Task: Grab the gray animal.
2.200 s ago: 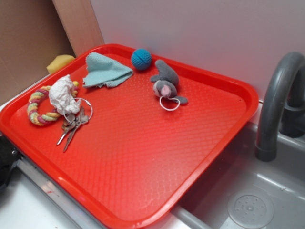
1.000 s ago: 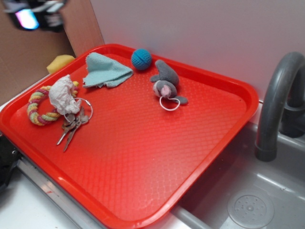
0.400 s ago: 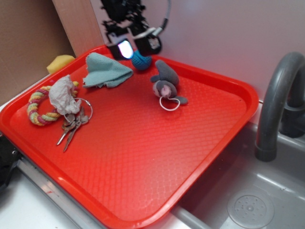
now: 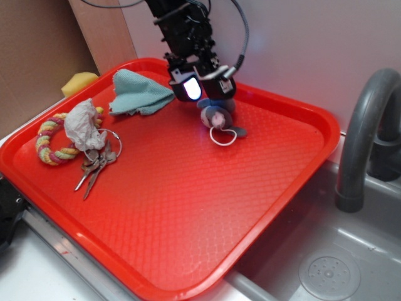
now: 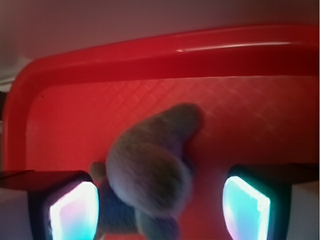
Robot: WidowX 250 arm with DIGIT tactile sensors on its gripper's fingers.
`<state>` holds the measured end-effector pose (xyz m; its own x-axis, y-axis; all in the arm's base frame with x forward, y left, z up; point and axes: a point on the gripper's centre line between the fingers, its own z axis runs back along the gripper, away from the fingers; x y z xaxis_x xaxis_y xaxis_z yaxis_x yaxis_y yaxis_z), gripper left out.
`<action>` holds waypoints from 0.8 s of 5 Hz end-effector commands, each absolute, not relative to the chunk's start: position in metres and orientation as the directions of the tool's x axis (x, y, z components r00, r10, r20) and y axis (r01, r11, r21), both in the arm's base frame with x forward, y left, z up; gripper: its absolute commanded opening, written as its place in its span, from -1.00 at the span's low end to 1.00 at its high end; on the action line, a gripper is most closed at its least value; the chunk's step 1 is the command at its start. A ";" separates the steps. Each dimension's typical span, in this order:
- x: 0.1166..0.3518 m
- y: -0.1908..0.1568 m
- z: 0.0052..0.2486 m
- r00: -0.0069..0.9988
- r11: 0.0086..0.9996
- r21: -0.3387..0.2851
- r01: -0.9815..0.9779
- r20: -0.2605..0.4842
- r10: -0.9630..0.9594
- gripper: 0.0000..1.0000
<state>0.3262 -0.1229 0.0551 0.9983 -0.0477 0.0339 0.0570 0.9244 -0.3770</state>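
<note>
I see pale plain wall (image 4: 282,37) behind | brown wood panel (image 4: 56,37) at the left | gray sink basin (image 4: 326,263) with round drain (image 4: 329,274) at the right | dark gray faucet (image 4: 363,132) beside | light is soft

We can't see the top of the gray animal (image 4: 219,120) from outside, the gripper (image 4: 205,89) covers it. On the wrist view it's (image 5: 150,170) blurry, its lower part cut off by the frame.
</note>
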 end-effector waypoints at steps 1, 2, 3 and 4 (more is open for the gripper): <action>0.324 -0.157 0.052 0.990 0.942 -0.306 0.138 0.069 -0.122 -1.00; 0.317 -0.148 0.058 0.996 0.981 -0.185 0.065 0.066 -0.053 -1.00; 0.297 -0.128 0.089 0.997 0.999 -0.041 -0.026 0.070 0.029 -1.00; 0.258 -0.092 0.139 0.980 0.979 0.119 -0.165 0.131 0.149 -1.00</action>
<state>0.2586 -0.0785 0.1222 0.9862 0.1495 0.0711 -0.1582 0.9775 0.1394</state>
